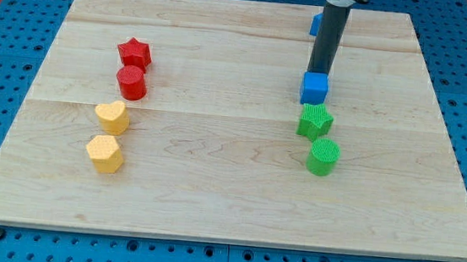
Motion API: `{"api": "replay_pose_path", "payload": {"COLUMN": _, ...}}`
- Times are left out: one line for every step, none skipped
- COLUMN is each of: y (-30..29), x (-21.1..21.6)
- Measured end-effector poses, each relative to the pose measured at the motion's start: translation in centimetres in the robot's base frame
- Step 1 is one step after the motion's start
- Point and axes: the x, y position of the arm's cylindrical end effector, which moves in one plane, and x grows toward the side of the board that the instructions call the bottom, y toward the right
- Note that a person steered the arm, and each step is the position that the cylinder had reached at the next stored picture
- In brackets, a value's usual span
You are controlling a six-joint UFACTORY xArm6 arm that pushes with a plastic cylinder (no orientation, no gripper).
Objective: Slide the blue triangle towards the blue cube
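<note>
The blue cube (313,88) sits right of centre on the wooden board (213,172). The blue triangle (316,24) is near the view's top, mostly hidden behind my dark rod; only a small blue edge shows on the rod's left. My tip (317,72) rests just above the blue cube, touching or nearly touching its far edge. The tip lies between the triangle and the cube.
A green star (315,120) and a green cylinder (323,157) stand just below the blue cube. On the view's left are a red star (134,52), a red cylinder (131,81), a yellow heart (112,115) and a yellow hexagon (104,154).
</note>
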Motion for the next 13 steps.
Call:
{"api": "replay_pose_path", "payload": {"y": 3.2, "x": -1.7}}
{"api": "replay_pose_path", "payload": {"y": 6.9, "x": -4.0}}
{"api": "replay_pose_path", "payload": {"y": 9.9, "x": -9.2}}
{"api": "replay_pose_path", "payload": {"y": 7.3, "x": -13.2}}
{"api": "replay_pose_path", "payload": {"y": 4.9, "x": -15.5}}
{"api": "replay_pose_path", "payload": {"y": 2.0, "x": -15.2}}
{"api": "replay_pose_path", "payload": {"y": 0.9, "x": -15.1}}
{"api": "replay_pose_path", "payload": {"y": 0.0, "x": -15.0}}
{"api": "replay_pose_path", "payload": {"y": 0.4, "x": -14.4}}
{"api": "replay_pose_path", "payload": {"y": 1.9, "x": -14.4}}
{"api": "replay_pose_path", "payload": {"y": 2.5, "x": -13.9}}
{"api": "replay_pose_path", "payload": {"y": 2.5, "x": -13.1}}
{"api": "replay_pose_path", "payload": {"y": 2.5, "x": -11.7}}
